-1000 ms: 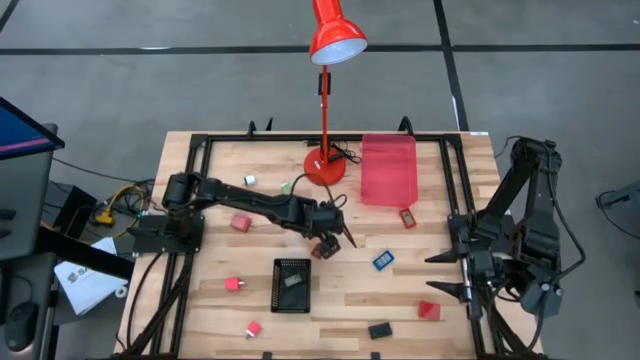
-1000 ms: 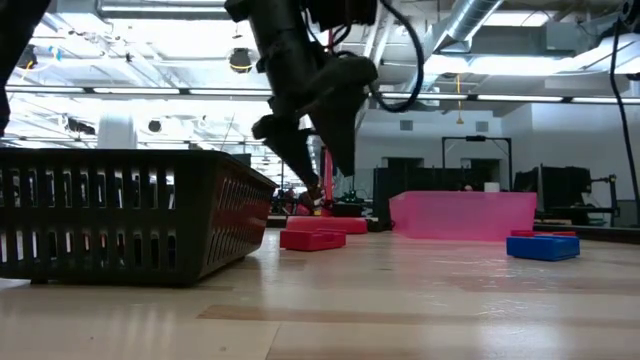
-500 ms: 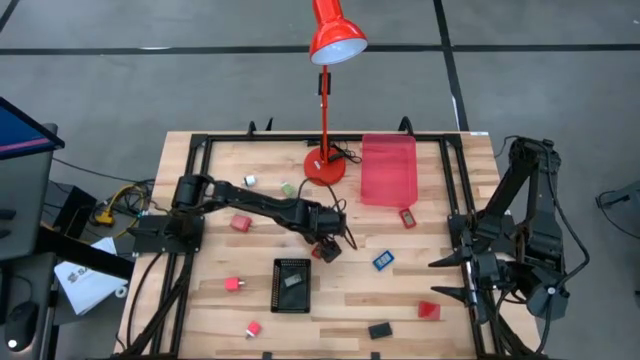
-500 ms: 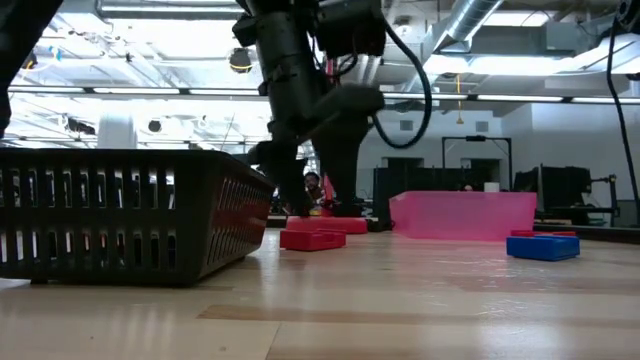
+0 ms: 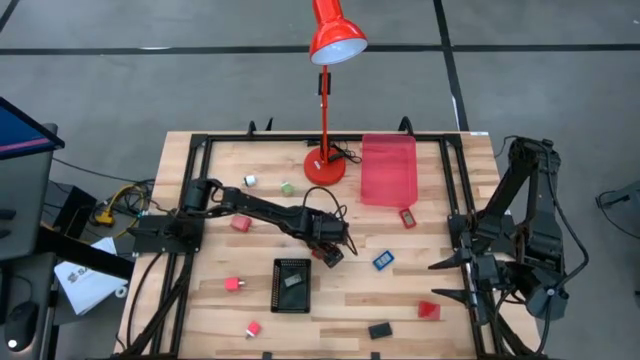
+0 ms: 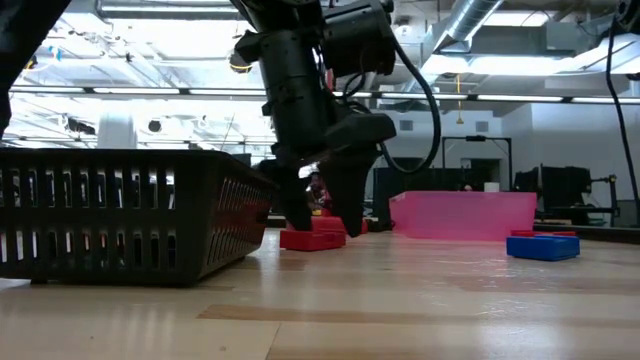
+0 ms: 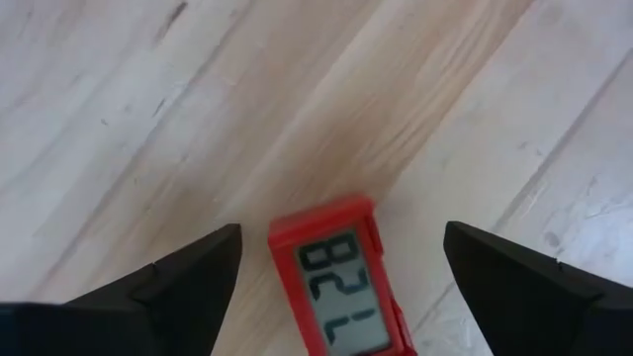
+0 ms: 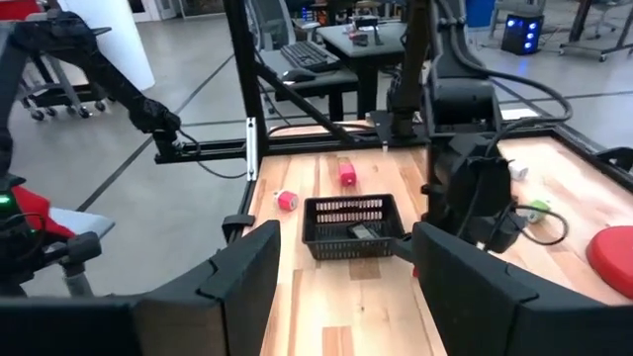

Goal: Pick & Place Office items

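Note:
My left gripper [image 5: 330, 248] is low over the middle of the table and open. Its two fingers stand on either side of a small red piece with a grey number display [image 7: 336, 282], which lies flat on the wood. The low view shows the same red piece [image 6: 312, 239] between the fingertips of the left gripper [image 6: 322, 226], beside the black basket [image 6: 120, 215]. I see gaps between fingers and piece. My right gripper [image 5: 447, 279] waits open at the table's right edge. Other office items lie scattered: a blue one [image 5: 383, 261], a red one [image 5: 429, 310], a black one [image 5: 379, 329].
The black basket [image 5: 291, 285], with a dark piece inside, stands just near of the left gripper. A translucent red tray [image 5: 388, 170] and a red desk lamp [image 5: 325, 165] stand at the far side. Small red, pink [image 5: 253, 328], green [image 5: 287, 187] and white [image 5: 249, 180] pieces lie on the left half.
My left gripper has come down from above the red display piece to table height, moving slightly toward the near edge. Its open fingers now stand around the piece. The piece has stayed where it was.

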